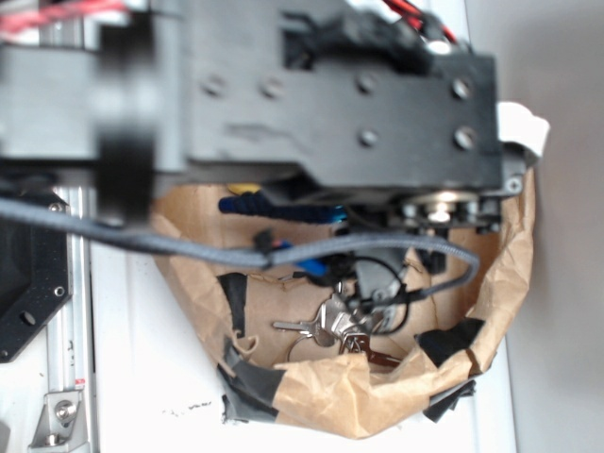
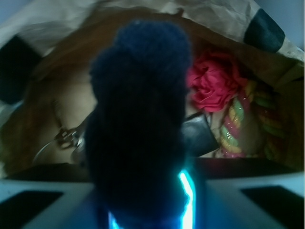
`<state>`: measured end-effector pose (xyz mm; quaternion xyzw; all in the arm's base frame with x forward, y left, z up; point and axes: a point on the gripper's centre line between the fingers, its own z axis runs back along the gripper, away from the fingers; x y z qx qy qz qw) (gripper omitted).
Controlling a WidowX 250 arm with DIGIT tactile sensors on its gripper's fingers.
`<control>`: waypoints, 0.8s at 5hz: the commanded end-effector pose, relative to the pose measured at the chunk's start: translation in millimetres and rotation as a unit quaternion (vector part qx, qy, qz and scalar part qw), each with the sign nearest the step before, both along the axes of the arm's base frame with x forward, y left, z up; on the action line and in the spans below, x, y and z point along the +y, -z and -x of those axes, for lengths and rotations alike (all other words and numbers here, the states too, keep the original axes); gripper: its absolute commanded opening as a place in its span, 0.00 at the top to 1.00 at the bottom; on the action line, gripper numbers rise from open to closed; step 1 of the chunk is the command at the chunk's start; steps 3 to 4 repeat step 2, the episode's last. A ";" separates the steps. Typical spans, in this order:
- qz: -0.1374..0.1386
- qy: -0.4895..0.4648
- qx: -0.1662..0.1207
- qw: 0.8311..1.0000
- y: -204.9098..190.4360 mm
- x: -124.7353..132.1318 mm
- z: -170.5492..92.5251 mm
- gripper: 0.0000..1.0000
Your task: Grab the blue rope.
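Note:
The blue rope [image 2: 138, 109] is dark navy and twisted. It fills the middle of the wrist view, very close to the camera, with a shiny blue cap [image 2: 188, 200] at its near end. My gripper [image 2: 143, 195] is shut on the blue rope at that near end; the fingertips show on either side of it. In the exterior view the blue rope [image 1: 278, 211] lies crosswise just under the black arm, above the brown paper bag [image 1: 311, 387], with blue caps showing at both ends. The gripper is hidden under the arm there.
The bag has black tape patches [image 1: 255, 382] on its rim. Inside lie a bunch of keys [image 1: 330, 326], a red fabric flower [image 2: 214, 86] and a multicoloured twisted rope [image 2: 233, 124]. A grey cable [image 1: 142, 241] crosses in front of the bag.

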<state>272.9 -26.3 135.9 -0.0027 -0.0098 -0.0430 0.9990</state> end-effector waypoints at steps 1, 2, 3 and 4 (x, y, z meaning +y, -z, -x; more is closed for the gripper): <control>0.005 0.014 -0.018 1.000 -9.6 -15.6 8.8 1.00; -0.006 -0.001 0.013 1.000 -7.9 -12.9 9.3 0.05; -0.006 -0.001 0.013 1.000 -7.9 -12.9 9.3 0.05; -0.006 -0.001 0.013 1.000 -7.9 -12.9 9.3 0.05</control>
